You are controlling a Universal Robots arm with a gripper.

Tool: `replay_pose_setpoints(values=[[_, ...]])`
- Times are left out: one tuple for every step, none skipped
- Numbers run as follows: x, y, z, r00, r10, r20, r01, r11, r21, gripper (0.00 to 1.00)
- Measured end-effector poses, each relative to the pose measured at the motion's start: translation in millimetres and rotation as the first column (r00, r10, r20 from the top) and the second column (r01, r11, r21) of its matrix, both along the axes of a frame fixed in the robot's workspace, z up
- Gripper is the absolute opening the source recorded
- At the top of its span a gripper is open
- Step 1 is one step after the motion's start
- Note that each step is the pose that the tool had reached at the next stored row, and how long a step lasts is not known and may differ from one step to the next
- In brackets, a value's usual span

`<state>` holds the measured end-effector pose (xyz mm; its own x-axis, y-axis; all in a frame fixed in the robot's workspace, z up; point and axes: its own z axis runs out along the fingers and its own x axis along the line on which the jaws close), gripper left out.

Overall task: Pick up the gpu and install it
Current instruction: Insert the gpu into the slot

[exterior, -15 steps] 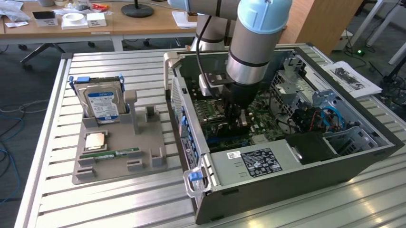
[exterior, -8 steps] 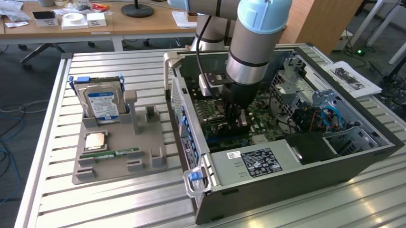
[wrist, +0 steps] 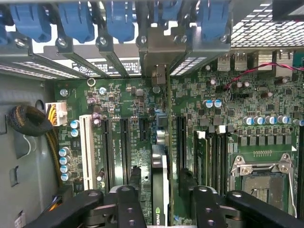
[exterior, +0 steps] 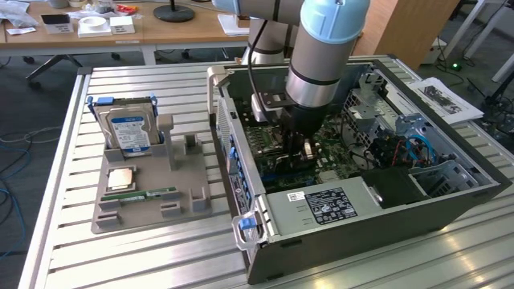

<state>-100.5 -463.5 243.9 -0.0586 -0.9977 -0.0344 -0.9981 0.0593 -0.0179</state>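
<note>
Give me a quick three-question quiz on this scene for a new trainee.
1. True or false: the gpu stands on edge over the motherboard, inside the open computer case.
2. Which item stands upright on the grey tray beside the case? A: hard drive. B: keyboard. C: cooling fan.
3. Fill in: the hand straddles the gpu with its fingers ____ (open or shut).

Key: 1 true. 2 A. 3 open.

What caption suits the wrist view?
End effector above the gpu standing edge-on in a motherboard slot.
</note>
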Motion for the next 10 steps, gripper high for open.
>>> replay_pose_setpoints(values=[[0.0, 0.0, 1.1, 1.0, 0.0, 0.0001, 0.0, 1.0, 0.0003, 0.46], [0.0, 0.0, 2.8, 1.0, 0.0, 0.0001, 0.0, 1.0, 0.0003, 0.46], [0.0, 0.0, 4.8, 1.0, 0.0, 0.0002, 0.0, 1.0, 0.0004, 0.46], [0.0, 0.0, 7.4, 1.0, 0.0, 0.0002, 0.0, 1.0, 0.0005, 0.46], [0.0, 0.0, 10.3, 1.0, 0.0, 0.0001, 0.0, 1.0, 0.0004, 0.46], [0.0, 0.0, 13.4, 1.0, 0.0, 0.0002, 0.0, 1.0, 0.0005, 0.46], [0.1, 0.1, 16.8, 1.0, 0.0, 0.0002, 0.0, 1.0, 0.0005, 0.46], [0.1, 0.1, 20.3, 1.0, 0.0, 0.0002, 0.0, 1.0, 0.0005, 0.46], [0.0, 0.0, 24.1, 1.0, 0.0, 0.0003, 0.0, 1.0, 0.0004, 0.46], [0.1, 0.0, 28.1, 1.0, 0.0, 0.0004, 0.0, 1.0, 0.0005, 0.46]])
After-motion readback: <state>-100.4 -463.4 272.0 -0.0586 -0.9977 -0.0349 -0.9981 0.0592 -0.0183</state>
